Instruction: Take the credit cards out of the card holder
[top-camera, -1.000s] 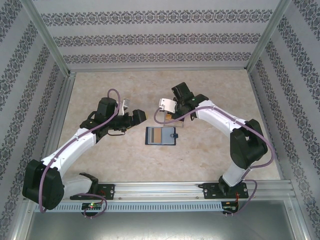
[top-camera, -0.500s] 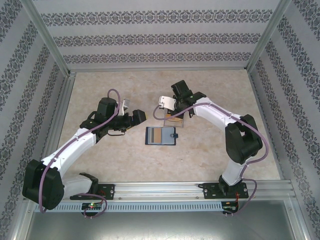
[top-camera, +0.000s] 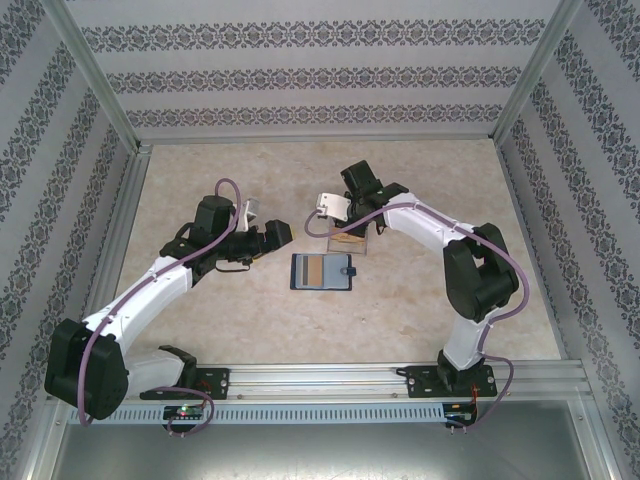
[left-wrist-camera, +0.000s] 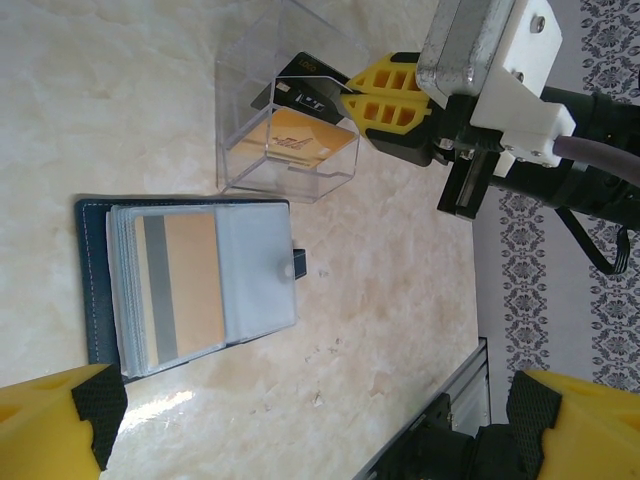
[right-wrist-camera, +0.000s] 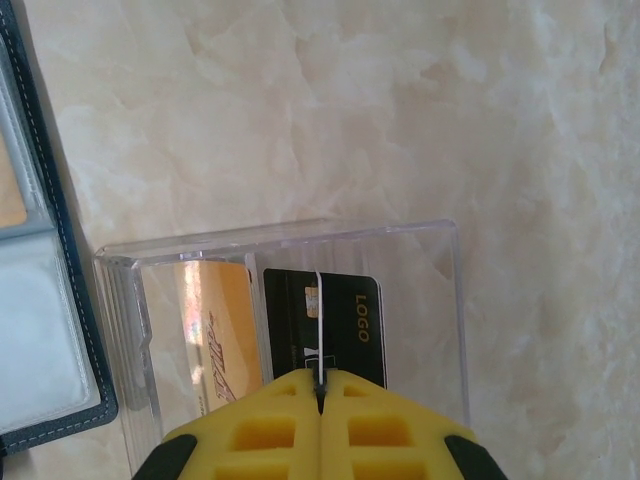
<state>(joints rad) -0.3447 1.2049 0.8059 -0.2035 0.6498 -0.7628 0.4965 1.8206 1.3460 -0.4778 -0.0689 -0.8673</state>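
Note:
The card holder (top-camera: 322, 271) lies open on the table between the arms, dark blue with clear sleeves, also in the left wrist view (left-wrist-camera: 190, 285). A tan credit card (left-wrist-camera: 190, 280) with a grey stripe sits in its left sleeve. My right gripper (top-camera: 352, 226) hangs over a clear plastic box (top-camera: 348, 243), shut on a thin card seen edge-on (right-wrist-camera: 319, 320). An orange card (right-wrist-camera: 215, 330) and a black card (right-wrist-camera: 345, 325) marked LOGO show through the box. My left gripper (top-camera: 283, 232) hovers left of the holder, open with nothing between its fingers (left-wrist-camera: 60, 415).
The clear box (left-wrist-camera: 285, 120) stands just behind the holder's right half. Patterned walls and metal posts enclose the beige table (top-camera: 240, 310). A metal rail (top-camera: 340, 380) runs along the near edge by the arm bases.
The right arm's elbow has swung leftward and its gripper has settled a little lower over the clear box. The left arm and the holder have not moved.

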